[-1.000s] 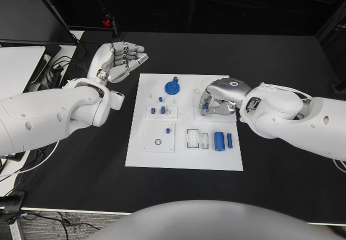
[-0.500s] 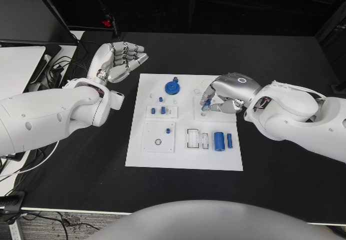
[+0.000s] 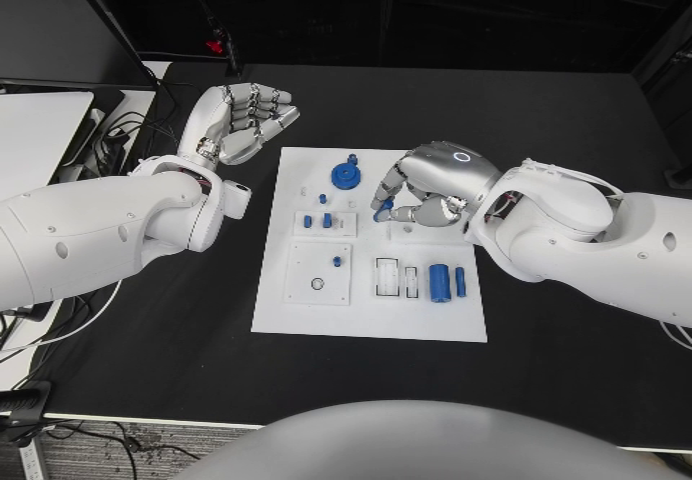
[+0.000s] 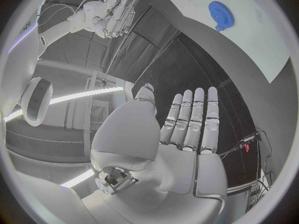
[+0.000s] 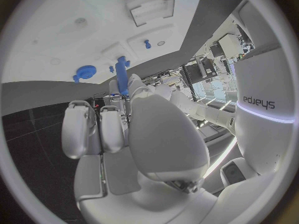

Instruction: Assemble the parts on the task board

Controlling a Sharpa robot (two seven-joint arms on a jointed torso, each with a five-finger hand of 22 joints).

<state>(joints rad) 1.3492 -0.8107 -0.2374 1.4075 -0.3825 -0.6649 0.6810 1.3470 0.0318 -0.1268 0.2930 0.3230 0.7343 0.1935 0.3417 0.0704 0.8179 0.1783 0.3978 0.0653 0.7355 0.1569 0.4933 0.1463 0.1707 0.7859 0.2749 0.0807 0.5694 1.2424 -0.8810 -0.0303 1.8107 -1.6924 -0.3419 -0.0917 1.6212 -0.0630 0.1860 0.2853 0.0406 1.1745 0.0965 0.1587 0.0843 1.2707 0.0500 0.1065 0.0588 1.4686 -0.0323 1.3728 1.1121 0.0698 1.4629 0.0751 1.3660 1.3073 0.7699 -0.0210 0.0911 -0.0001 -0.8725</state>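
Note:
The white task board (image 3: 368, 312) lies mid-table. My right hand (image 3: 427, 188) hovers over its upper middle and pinches a small blue peg (image 3: 384, 213); the right wrist view shows that peg (image 5: 122, 75) sticking out between the fingertips above the board (image 5: 56, 30). A blue gear (image 3: 346, 176) stands near the board's far edge, just left of that hand. Two small blue pieces (image 3: 325, 220) sit in a left block, and another peg (image 3: 336, 262) stands below them. Two blue cylinders (image 3: 437, 280) lie at the lower right. My left hand (image 3: 238, 118) is off the board at its far left corner, fingers extended, holding nothing.
Cables and a white panel (image 3: 41, 130) lie at the table's left edge. Empty rectangular slots (image 3: 388, 277) sit beside the cylinders. A round hole (image 3: 316, 285) marks the lower left block. Black table surface (image 3: 577, 340) surrounds the board.
My right hand has shifted left across the board with the blue peg, from the right block toward the middle. The left hand has stayed in place.

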